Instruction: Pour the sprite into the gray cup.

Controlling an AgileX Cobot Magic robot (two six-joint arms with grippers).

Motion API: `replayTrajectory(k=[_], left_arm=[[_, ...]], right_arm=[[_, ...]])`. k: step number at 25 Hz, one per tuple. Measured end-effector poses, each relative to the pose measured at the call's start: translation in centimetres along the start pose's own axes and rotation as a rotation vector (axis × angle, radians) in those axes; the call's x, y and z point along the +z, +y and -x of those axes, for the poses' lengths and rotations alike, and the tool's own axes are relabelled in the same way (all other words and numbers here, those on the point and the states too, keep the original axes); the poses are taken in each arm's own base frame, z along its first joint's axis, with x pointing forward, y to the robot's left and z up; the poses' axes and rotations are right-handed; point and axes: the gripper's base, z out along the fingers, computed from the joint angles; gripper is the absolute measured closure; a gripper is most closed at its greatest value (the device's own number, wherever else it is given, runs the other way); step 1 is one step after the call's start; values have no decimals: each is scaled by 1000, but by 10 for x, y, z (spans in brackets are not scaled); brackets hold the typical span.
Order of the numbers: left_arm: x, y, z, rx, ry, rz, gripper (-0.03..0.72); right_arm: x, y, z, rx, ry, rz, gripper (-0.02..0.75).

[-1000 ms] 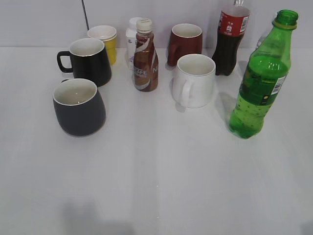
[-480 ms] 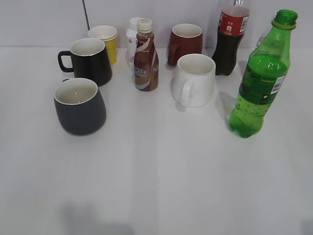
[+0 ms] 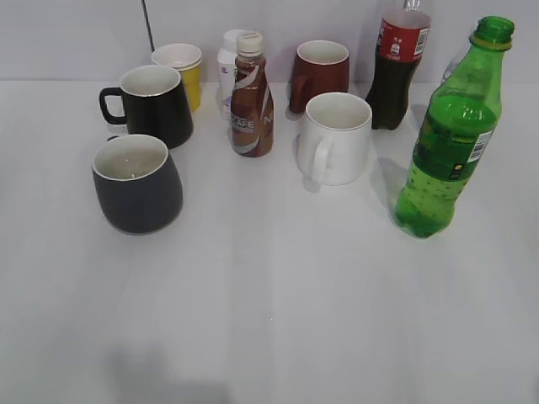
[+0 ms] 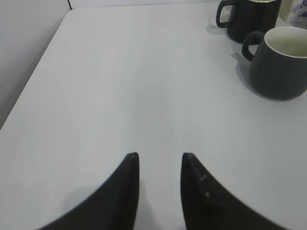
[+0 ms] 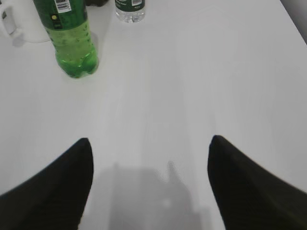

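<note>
The sprite [image 3: 446, 143] is a tall green bottle with no cap, standing upright at the right of the table; its lower part shows at the top left of the right wrist view [image 5: 71, 40]. The gray cup [image 3: 137, 183] is a squat dark mug with a white inside, at the left front of the group; it shows at the upper right of the left wrist view [image 4: 280, 62]. My left gripper [image 4: 159, 155] is open and empty over bare table, well short of the cup. My right gripper [image 5: 149, 141] is wide open and empty, short of the bottle. Neither gripper shows in the exterior view.
A black mug [image 3: 154, 105], yellow cup [image 3: 181, 71], brown coffee bottle [image 3: 251, 97], white bottle [image 3: 226, 71], maroon mug [image 3: 320, 74], white mug [image 3: 335, 137] and cola bottle [image 3: 396, 67] stand behind. A clear water bottle's base [image 5: 130, 9] shows beyond the sprite. The table's left edge [image 4: 33, 86] is near.
Nothing on the table has moved. A faint shadow at the front left of the table has shifted slightly.
</note>
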Motion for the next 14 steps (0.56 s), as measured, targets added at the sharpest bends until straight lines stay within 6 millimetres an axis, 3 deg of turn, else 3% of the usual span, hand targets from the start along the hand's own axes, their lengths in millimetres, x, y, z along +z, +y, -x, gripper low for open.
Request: replayTrajectory(k=[14], left_arm=[[0,0,0,0,0,0,452]], right_arm=[[0,0,0,1,0,0,182]])
